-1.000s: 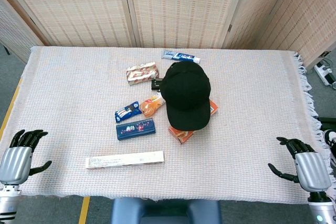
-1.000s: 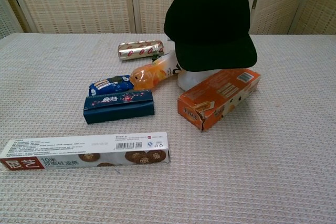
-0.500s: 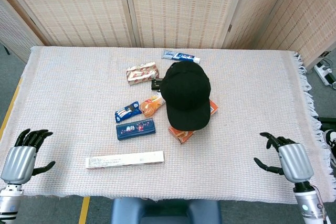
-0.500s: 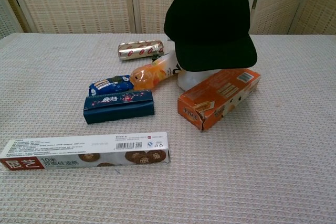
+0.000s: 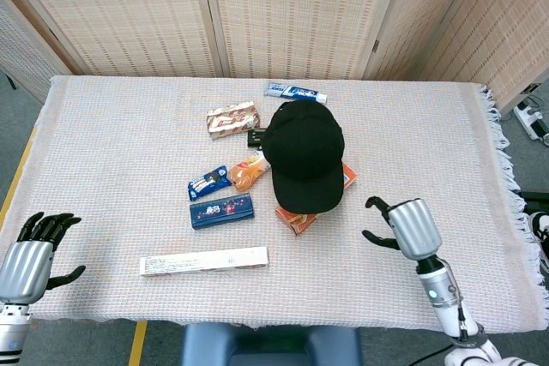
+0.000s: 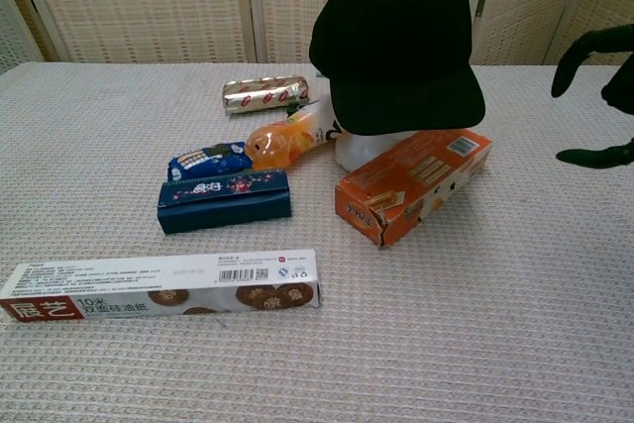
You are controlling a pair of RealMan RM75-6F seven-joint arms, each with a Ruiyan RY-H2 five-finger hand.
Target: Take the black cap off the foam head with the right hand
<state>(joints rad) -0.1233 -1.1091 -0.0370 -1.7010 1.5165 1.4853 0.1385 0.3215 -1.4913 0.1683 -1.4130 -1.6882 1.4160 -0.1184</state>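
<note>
Right hand [image 5: 403, 227], fingers apart and holding nothing, sits at 4 o'clock of black cap [image 5: 302, 156] on foam head [image 6: 369, 149] mid-table; risk: reach clips orange box [image 6: 414, 183] or topples the light head.

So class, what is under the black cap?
Under the cap the chest view shows only the white base of the foam head, beside an orange box. The cap covers the rest of the head.

- Right robot hand [image 5: 405, 227]: silver-grey rounded back, slim black fingers [image 6: 578, 51].
- Left robot hand [image 5: 24, 261]: same silver shell, black fingers.
- Right forearm: pale grey, small green light.
</note>
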